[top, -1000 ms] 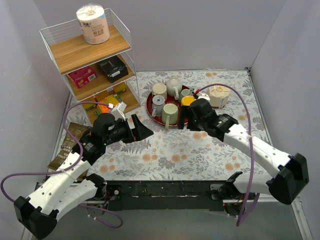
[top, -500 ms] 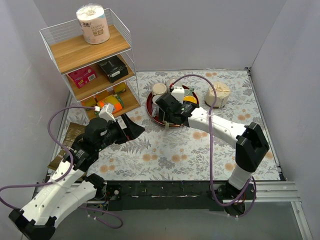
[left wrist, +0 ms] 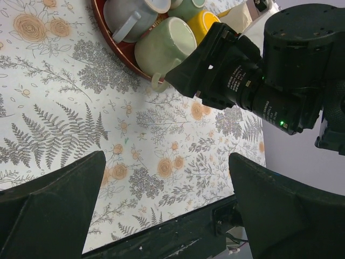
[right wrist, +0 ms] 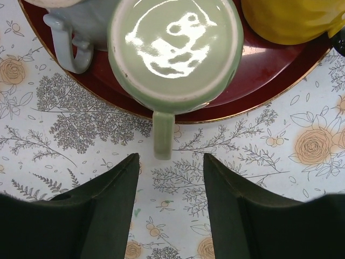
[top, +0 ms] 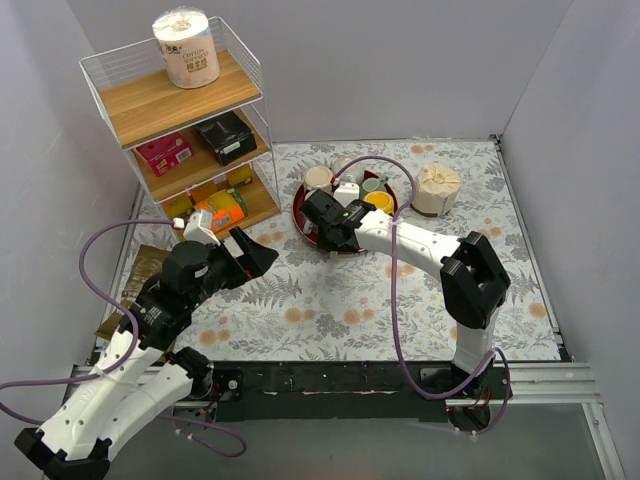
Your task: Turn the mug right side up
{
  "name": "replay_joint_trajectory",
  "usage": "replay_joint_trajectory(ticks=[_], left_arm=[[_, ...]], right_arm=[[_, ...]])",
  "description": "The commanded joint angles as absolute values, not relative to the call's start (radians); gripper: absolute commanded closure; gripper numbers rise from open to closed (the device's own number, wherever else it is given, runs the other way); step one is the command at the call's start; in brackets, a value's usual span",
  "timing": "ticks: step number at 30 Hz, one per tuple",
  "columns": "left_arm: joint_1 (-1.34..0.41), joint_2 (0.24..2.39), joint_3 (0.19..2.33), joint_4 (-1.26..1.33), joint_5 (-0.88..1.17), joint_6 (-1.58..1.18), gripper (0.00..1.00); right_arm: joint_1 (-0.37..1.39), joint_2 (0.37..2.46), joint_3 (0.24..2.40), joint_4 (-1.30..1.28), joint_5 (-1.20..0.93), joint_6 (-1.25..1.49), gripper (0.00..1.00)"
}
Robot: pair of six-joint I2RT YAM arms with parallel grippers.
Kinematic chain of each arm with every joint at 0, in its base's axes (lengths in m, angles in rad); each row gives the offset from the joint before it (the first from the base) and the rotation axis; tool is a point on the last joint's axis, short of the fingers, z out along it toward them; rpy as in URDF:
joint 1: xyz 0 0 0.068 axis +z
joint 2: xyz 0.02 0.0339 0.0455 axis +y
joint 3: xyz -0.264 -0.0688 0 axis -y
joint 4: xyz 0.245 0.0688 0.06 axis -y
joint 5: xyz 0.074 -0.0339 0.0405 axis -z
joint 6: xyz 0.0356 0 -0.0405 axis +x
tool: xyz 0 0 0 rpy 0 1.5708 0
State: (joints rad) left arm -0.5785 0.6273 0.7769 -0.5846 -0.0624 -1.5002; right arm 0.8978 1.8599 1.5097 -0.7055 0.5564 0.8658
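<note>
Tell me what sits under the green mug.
The green mug rests on the red tray, its handle overhanging the floral tablecloth. Its base faces up, so anything inside is hidden.

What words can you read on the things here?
Nothing reads clearly.
Paper roll wrapper: print too blurred.
Red box on the shelf: too small.
Brown packet: too small.
Right arm: white print, too small.

No legible text — all print too blurred
</note>
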Motion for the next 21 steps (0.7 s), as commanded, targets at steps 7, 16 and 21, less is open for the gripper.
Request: replay_joint_trajectory(ticks=[7,16,21], left_arm=[[-0.58,0.581,0.77,-0.614,-0.127,-1.493,0.02],[-0.58,0.548,0.762,-0.641,-0.169,-1.503,0.02],[-0.58,0.54,0.759,-0.649,-0.181,-1.513,0.02]], right_arm=[[0.897,1.924,1.578,-0.727,0.583,0.896,0.46],[0.897,1.971,1.608,-0.755,0.607,0.925,0.57],[0.891,1.983,1.621,-0.764,0.633,0.934,0.59]])
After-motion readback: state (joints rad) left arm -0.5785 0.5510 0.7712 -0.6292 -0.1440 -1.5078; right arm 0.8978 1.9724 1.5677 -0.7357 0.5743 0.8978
